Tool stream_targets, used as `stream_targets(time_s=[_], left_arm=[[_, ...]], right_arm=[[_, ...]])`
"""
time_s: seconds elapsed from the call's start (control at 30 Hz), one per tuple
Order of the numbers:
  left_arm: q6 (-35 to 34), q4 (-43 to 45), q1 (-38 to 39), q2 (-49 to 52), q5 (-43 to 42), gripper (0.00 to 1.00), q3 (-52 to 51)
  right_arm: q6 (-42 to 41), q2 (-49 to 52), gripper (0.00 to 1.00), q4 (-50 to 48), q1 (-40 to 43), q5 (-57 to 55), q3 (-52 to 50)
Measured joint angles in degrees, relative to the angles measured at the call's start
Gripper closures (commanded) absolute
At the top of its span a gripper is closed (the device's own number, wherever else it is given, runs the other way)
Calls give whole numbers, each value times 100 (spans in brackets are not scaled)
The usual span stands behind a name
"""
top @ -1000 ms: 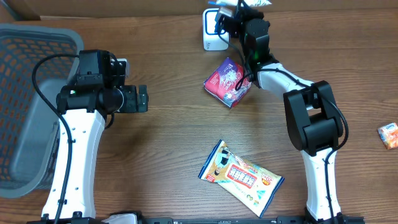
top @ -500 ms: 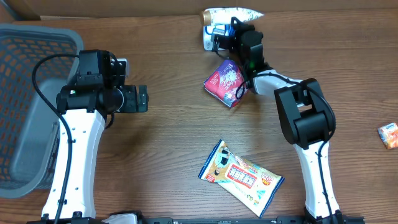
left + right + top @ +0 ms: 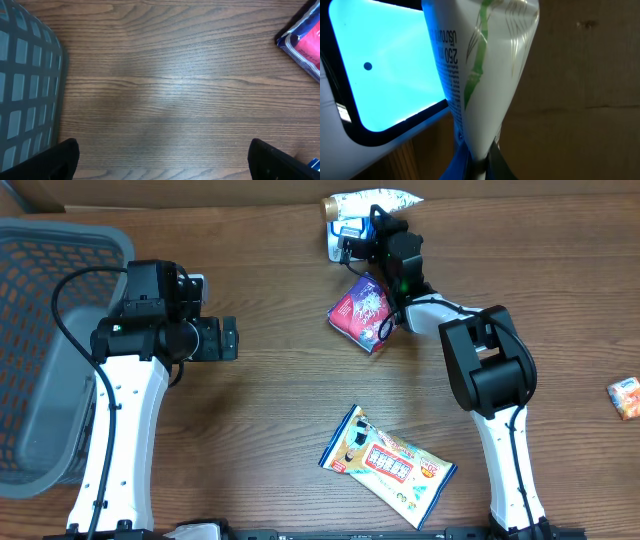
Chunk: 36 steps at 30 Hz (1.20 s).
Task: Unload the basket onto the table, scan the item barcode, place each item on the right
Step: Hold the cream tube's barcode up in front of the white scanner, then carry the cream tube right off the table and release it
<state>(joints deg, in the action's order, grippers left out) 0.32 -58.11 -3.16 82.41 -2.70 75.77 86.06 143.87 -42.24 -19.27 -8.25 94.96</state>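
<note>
White pouch (image 3: pixel 480 75) now over scanner (image 3: pixel 380 65) | R claw (image 3: pixel 476 167) clamped | L claw (image 3: pixel 165 160) unmoved

On the table (image 3: pixel 280 400), a basket (image 3: pixel 40 350) sits far left. At the back centre stands a scanner (image 3: pixel 336 246) with a pouch (image 3: pixel 385 198) over it. A packet (image 3: pixel 365 312) lies just before it, a bigger packet (image 3: pixel 388 465) nearer the front, and a small packet (image 3: pixel 625 397) far right.

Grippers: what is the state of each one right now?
Left gripper: open, holding nothing.
Right gripper: shut on the white pouch, near the scanner.
</note>
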Motion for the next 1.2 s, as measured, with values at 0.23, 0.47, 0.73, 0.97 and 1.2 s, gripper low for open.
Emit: stream_targets(time_s=[0.23,0.47,0.73,0.97,1.2], left_arm=[[0,0,0,0,-2,0,0],[0,0,0,0,0,0,0],[0,2,0,-2,0,0,0],[0,-2,0,0,0,0,0],[0,9,0,0,-2,0,0]], right_arm=[[-848,-85,96,74,-197,-1325,0],[-1593,-894,96,129,-448,-3191,0],[-2938,-1965,97,11,-74,-6760,70],[-2636,-1952,97,133,892,-7930,-227],[-2304,-1958,97,70,1502,-8035,-1478]])
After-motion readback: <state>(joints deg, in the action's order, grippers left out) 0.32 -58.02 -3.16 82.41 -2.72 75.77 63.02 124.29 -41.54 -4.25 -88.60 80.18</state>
